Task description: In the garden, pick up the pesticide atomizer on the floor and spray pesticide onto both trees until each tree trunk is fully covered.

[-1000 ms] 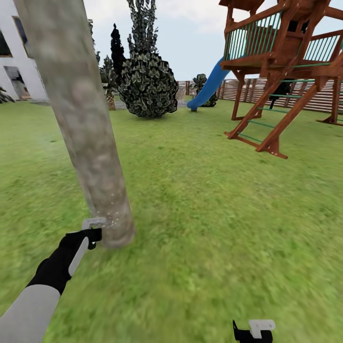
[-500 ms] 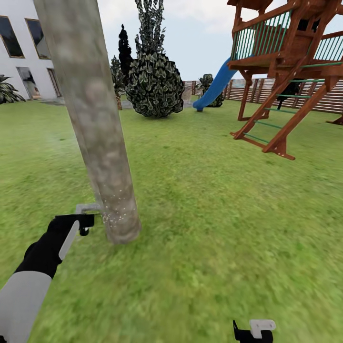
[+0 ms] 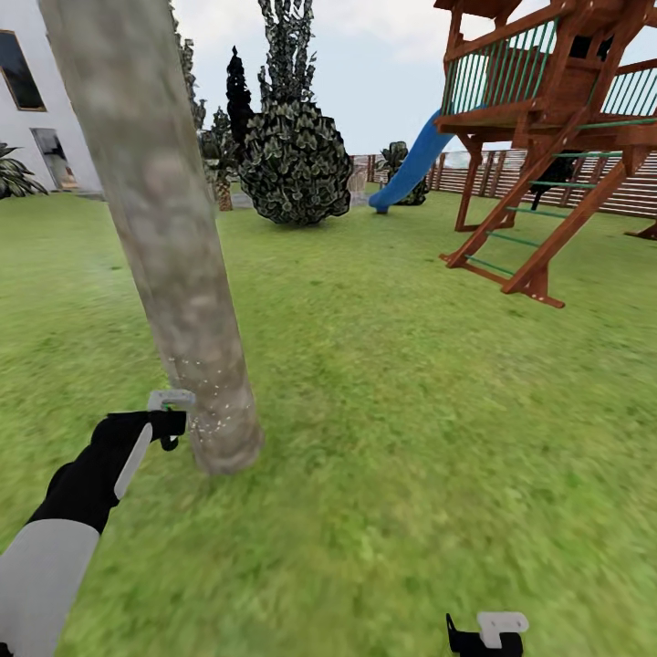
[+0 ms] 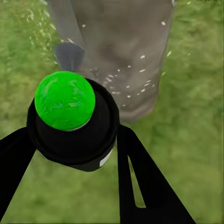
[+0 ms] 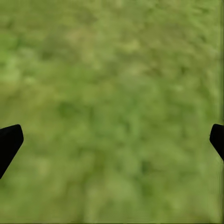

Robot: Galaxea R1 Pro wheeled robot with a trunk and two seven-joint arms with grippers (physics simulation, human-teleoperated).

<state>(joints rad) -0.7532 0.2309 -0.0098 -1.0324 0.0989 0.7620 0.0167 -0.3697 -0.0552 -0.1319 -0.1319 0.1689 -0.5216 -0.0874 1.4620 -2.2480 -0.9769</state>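
Grass lawn (image 3: 411, 438), slat fence (image 3: 630, 187) behind a wooden play tower (image 3: 547, 137). Left gripper (image 4: 77, 140) clamps the atomizer (image 4: 70, 121) beside the grey-tan trunk (image 3: 173, 255); white specks (image 4: 140, 86) dot its base. Right gripper (image 5: 112, 140) spread wide over grass.

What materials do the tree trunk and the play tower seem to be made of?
The tree trunk: rough matte bark, mottled grey-tan, with white specks low down. The play tower: reddish-brown wooden beams, probably stained, with green railings; the railing material is unclear.
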